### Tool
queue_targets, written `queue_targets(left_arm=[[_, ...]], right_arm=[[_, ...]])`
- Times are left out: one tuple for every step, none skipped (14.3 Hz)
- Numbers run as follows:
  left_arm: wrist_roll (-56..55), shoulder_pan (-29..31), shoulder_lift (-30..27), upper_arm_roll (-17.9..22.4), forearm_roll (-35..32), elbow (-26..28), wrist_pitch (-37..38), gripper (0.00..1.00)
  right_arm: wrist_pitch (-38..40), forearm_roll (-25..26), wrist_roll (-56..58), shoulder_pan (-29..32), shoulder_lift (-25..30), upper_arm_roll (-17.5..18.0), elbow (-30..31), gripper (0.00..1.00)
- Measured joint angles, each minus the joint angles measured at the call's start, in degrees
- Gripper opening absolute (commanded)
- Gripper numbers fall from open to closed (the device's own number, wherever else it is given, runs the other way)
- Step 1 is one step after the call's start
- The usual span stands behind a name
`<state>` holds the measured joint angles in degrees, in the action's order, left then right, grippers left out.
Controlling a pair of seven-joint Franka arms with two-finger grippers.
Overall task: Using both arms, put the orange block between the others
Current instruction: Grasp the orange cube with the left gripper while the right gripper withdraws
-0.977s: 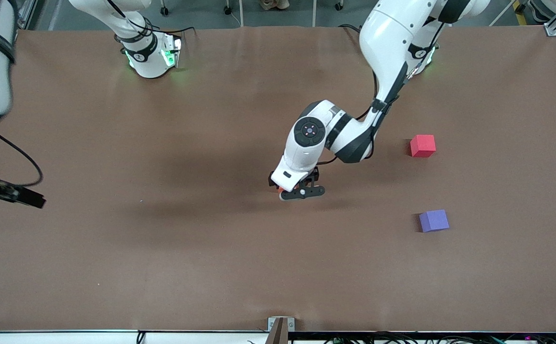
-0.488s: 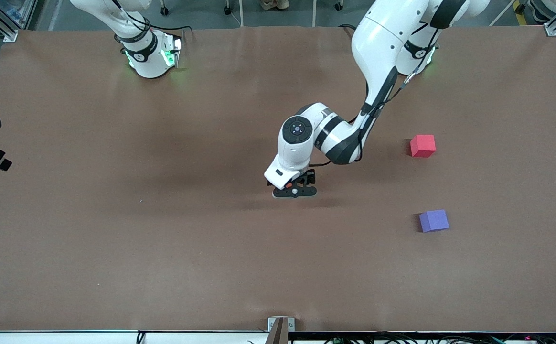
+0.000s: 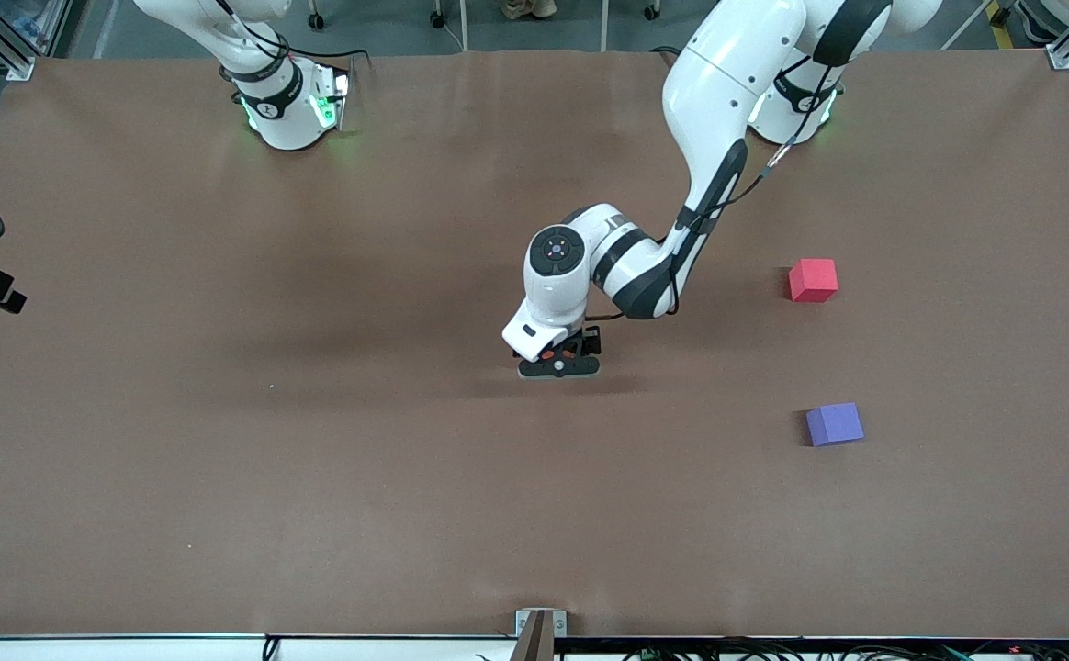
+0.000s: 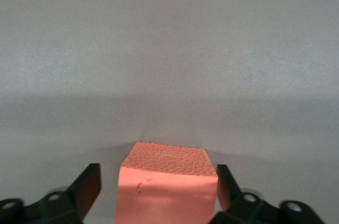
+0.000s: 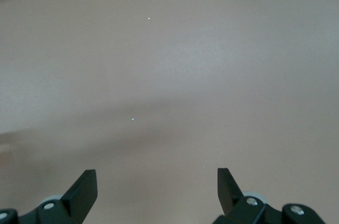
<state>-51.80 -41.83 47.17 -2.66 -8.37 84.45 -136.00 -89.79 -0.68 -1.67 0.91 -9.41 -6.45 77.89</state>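
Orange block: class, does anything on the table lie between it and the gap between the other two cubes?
Nothing visible does. Bare table lies between the orange block and the gap between the pinkish-red cube and purple-blue cube.

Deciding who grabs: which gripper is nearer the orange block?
Left. The left gripper straddles the orange block, fingers not yet touching. The right gripper is open over bare table.

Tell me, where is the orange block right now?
The orange block sits on the table's middle, between the left gripper's open fingers, toward the right arm's end from the red cube and purple cube.
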Motion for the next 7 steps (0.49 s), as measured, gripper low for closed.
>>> queue_targets(left_arm=[[-1.01, -0.14, 0.13, 0.00, -0.02, -0.03, -0.11, 0.43], [-1.99, -0.28, 0.16, 0.00, -0.04, -0.09, -0.15, 0.37], [-2.51, -0.34, 0.16, 0.00, -0.07, -0.20, -0.15, 0.29], [-2.71, -0.36, 0.17, 0.00, -0.07, -0.24, -0.15, 0.25], [-2.85, -0.35, 0.18, 0.00, -0.07, -0.30, -0.16, 0.23], [-2.97, -0.35, 0.17, 0.02, -0.07, -0.43, -0.19, 0.22], [-3.09, -0.30, 0.15, 0.05, -0.07, -0.69, -0.21, 0.22]], right_arm=[[0.00, -0.01, 0.15, -0.19, 0.00, 0.03, 0.16, 1.00], [-0.15, -0.02, 0.21, -0.46, 0.04, 0.05, 0.60, 1.00], [-0.83, -0.02, 0.26, -0.67, 0.19, 0.06, 1.43, 1.00], [-2.14, -0.02, 0.49, -0.77, 0.56, 0.06, 2.69, 1.00], [-3.37, -0.02, 0.93, -0.79, 1.17, 0.06, 4.13, 1.00], [-4.12, -0.01, 1.24, -0.80, 1.90, 0.06, 5.46, 1.00], [-4.33, -0.01, 1.39, -0.83, 2.55, 0.11, 6.30, 1.00]])
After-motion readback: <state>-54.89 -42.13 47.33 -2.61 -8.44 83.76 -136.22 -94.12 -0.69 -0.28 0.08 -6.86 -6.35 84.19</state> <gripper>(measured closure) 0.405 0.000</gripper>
